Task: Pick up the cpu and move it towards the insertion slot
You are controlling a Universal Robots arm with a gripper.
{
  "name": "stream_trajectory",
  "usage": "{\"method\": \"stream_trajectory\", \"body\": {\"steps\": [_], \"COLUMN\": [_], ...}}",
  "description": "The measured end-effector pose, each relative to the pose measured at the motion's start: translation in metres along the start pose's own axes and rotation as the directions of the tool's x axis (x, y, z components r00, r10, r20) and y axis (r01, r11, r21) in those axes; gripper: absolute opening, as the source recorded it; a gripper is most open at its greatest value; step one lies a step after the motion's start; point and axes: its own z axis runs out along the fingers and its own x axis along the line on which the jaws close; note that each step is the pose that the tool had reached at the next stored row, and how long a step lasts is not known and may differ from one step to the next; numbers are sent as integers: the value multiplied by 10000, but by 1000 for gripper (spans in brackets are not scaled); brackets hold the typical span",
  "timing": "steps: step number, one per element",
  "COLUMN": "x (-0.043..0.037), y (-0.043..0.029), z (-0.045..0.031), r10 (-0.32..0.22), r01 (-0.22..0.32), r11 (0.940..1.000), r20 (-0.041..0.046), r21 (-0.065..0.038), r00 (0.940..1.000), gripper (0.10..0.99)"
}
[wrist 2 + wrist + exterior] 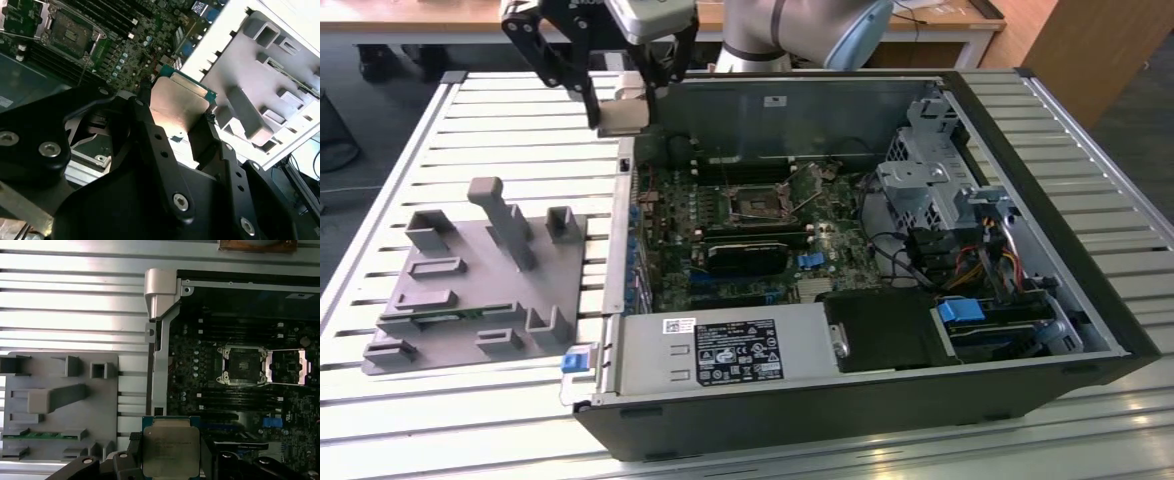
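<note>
Black gripper [182, 127] links crowd the second wrist view, jaws pinching the cpu [177, 102] by two opposite edges. Light, rigid and thin, it probably slips easily and its underside looks delicate, so the edge hold suits it. It hangs above the case wall, well short of the insertion slot [243, 365] on the motherboard.

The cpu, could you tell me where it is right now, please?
The cpu is held in the gripper, above the computer case's edge, between the grey tray and the open socket.
</note>
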Motion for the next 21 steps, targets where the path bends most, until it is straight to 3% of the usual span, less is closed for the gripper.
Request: {"method": "stream_trajectory", "body": {"steps": [15, 21], "x": [-438, -573], "y": [169, 268], "z": [15, 23], "r10": [0, -1], "r01": [0, 1], "r11": [10000, 10000], "r20": [0, 1], "r21": [-2, -3], "r00": [10000, 10000], "gripper": [541, 541]}}
